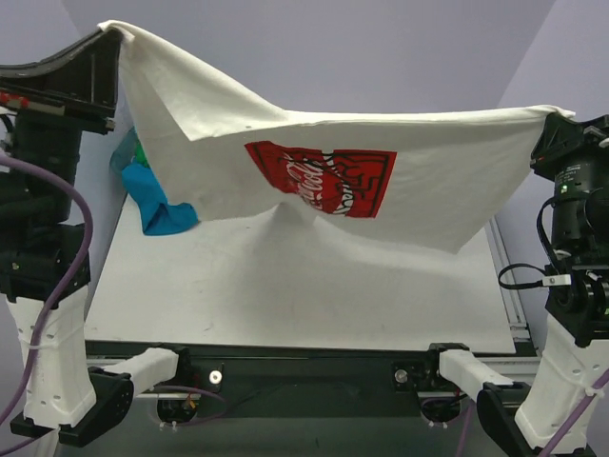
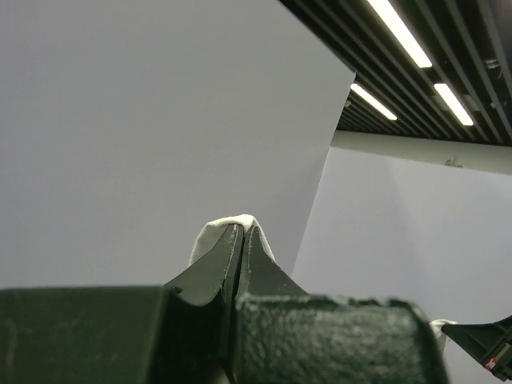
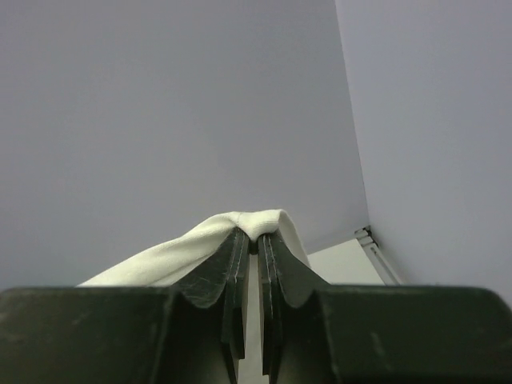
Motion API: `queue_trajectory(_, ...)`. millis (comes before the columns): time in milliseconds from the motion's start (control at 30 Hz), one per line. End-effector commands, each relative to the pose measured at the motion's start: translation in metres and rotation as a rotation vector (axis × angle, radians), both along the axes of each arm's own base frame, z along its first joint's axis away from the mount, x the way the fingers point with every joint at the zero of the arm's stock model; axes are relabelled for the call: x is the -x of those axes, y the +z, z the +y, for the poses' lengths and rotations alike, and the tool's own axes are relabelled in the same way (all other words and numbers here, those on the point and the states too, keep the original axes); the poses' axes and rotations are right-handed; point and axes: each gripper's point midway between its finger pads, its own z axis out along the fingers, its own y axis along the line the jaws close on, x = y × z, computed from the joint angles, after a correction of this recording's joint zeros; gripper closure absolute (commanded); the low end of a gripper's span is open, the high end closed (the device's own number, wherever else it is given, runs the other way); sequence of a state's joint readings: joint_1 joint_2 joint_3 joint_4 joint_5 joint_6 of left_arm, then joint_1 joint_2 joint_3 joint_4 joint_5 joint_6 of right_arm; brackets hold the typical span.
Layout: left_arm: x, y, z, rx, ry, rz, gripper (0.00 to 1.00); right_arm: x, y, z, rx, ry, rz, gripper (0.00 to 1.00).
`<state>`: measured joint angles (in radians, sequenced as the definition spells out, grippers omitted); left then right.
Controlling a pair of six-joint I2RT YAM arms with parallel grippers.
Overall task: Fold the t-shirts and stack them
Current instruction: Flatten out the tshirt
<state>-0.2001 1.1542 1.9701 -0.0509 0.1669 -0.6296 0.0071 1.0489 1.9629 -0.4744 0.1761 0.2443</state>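
The white t-shirt with a red square logo hangs stretched in the air above the table between both arms. My left gripper is shut on its upper left corner, with the cloth pinched at the fingertips. My right gripper is shut on its right corner, with the cloth folded over the tips. The shirt's lower edge sags toward the table. Blue, teal and green shirts lie bunched at the far left of the table, partly hidden behind the white one.
The white table top lies under the hanging shirt, with a metal rail along its right edge. Purple cables loop by the left arm. Grey walls stand behind and at both sides.
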Motion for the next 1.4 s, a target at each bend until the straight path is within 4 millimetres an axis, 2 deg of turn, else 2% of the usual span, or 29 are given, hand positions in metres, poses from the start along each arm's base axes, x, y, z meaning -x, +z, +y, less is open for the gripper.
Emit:
queue_trajectory(0, -0.021, 0.01, 0.005, -0.008, 0.067, -0.023, 1.0, -0.021, 0.003, -0.008, 0.012, -0.046, -0.006, 1.0)
queue_trajectory(67, -0.042, 0.003, 0.0, -0.016, 0.061, 0.009, 1.0, -0.04, -0.01, -0.009, 0.006, -0.049, 0.037, 1.0)
queue_trajectory(133, -0.09, -0.019, -0.014, -0.025, 0.026, 0.088, 1.0, -0.06, -0.025, -0.009, -0.004, -0.049, 0.079, 1.0)
queue_trajectory(167, -0.106, -0.028, -0.022, -0.037, -0.003, 0.116, 1.0, -0.073, -0.039, -0.009, -0.004, -0.05, 0.118, 1.0)
queue_trajectory(200, -0.15, -0.054, -0.032, -0.032, -0.029, 0.196, 1.0, -0.093, -0.057, -0.009, -0.005, -0.055, 0.171, 1.0)
queue_trajectory(233, -0.173, -0.071, -0.04, -0.039, -0.06, 0.244, 1.0, -0.106, -0.07, -0.012, -0.01, -0.074, 0.205, 1.0)
queue_trajectory(267, -0.188, -0.074, -0.045, -0.031, -0.085, 0.259, 1.0, -0.133, -0.102, -0.015, -0.009, -0.087, 0.291, 1.0)
queue_trajectory(300, -0.245, -0.116, -0.055, -0.031, -0.103, 0.364, 1.0, -0.146, -0.119, -0.016, -0.012, -0.098, 0.334, 1.0)
queue_trajectory(367, -0.293, -0.157, -0.07, -0.054, -0.138, 0.476, 1.0, -0.171, -0.154, -0.03, -0.046, -0.143, 0.416, 1.0)
queue_trajectory(400, -0.337, -0.181, -0.079, -0.059, -0.149, 0.505, 1.0, -0.196, -0.19, -0.036, -0.066, -0.159, 0.501, 1.0)
queue_trajectory(433, -0.36, -0.212, -0.085, -0.066, -0.159, 0.583, 0.98, -0.207, -0.208, -0.039, -0.082, -0.171, 0.538, 1.0)
queue_trajectory(467, -0.38, -0.237, -0.089, -0.06, -0.171, 0.621, 0.89, -0.218, -0.225, -0.041, -0.116, -0.183, 0.571, 1.0)
queue_trajectory(500, -0.412, -0.281, -0.095, -0.022, -0.202, 0.683, 0.79, -0.237, -0.26, -0.044, -0.125, -0.192, 0.649, 1.0)
queue_trajectory(533, -0.425, -0.307, -0.098, -0.008, -0.219, 0.725, 0.68, -0.245, -0.271, -0.044, -0.131, -0.193, 0.682, 0.9)
queue_trajectory(567, -0.435, -0.334, -0.099, 0.0, -0.224, 0.777, 0.54, -0.26, -0.303, -0.045, -0.13, -0.201, 0.76, 0.78)
queue_trajectory(600, -0.439, -0.351, -0.101, -0.013, -0.227, 0.806, 0.48, -0.265, -0.318, -0.046, -0.134, -0.204, 0.802, 0.64)
queue_trajectory(633, -0.445, -0.398, -0.104, -0.034, -0.226, 0.895, 0.45, -0.265, -0.326, -0.047, -0.135, -0.21, 0.845, 0.4)
queue_trajectory(667, -0.442, -0.41, -0.109, -0.058, -0.23, 0.912, 0.43, -0.267, -0.341, -0.047, -0.136, -0.211, 0.886, 0.32)
queue_trajectory(700, -0.43, -0.391, -0.108, -0.097, -0.219, 0.867, 0.4, -0.269, -0.36, -0.045, -0.14, -0.208, 0.932, 0.27)
queue_trajectory(733, -0.426, -0.405, -0.109, -0.117, -0.216, 0.889, 0.39, -0.265, -0.369, -0.045, -0.14, -0.206, 0.96, 0.22)
queue_trajectory(767, -0.421, -0.432, -0.108, -0.136, -0.21, 0.943, 0.38, -0.26, -0.384, -0.043, -0.143, -0.201, 0.999, 0.2)
queue_trajectory(800, -0.412, -0.425, -0.105, -0.167, -0.202, 0.931, 0.38, -0.255, -0.388, -0.039, -0.152, -0.185, 1.011, 0.19)
queue_trajectory(867, -0.396, -0.457, -0.101, -0.217, -0.185, 1.025, 0.38, -0.241, -0.399, -0.035, -0.157, -0.165, 1.049, 0.18)
queue_trajectory(900, -0.386, -0.449, -0.098, -0.256, -0.167, 1.014, 0.38, -0.237, -0.402, -0.032, -0.158, -0.15, 1.061, 0.18)
queue_trajectory(1067, -0.327, -0.486, -0.089, -0.364, -0.133, 1.135, 0.38, -0.2, -0.428, -0.007, -0.191, -0.047, 1.136, 0.17)
queue_trajectory(1133, -0.31, -0.492, -0.092, -0.378, -0.138, 1.154, 0.38, -0.191, -0.437, 0.002, -0.22, -0.013, 1.146, 0.17)
queue_trajectory(1167, -0.301, -0.482, -0.094, -0.376, -0.143, 1.138, 0.38, -0.186, -0.435, 0.007, -0.226, 0.001, 1.14, 0.18)
queue_trajectory(1200, -0.29, -0.497, -0.096, -0.387, -0.151, 1.169, 0.38, -0.176, -0.449, 0.009, -0.231, 0.005, 1.173, 0.18)
queue_trajectory(1367, -0.255, -0.499, -0.132, -0.462, -0.224, 1.164, 0.37, -0.151, -0.463, 0.019, -0.244, 0.024, 1.205, 0.18)
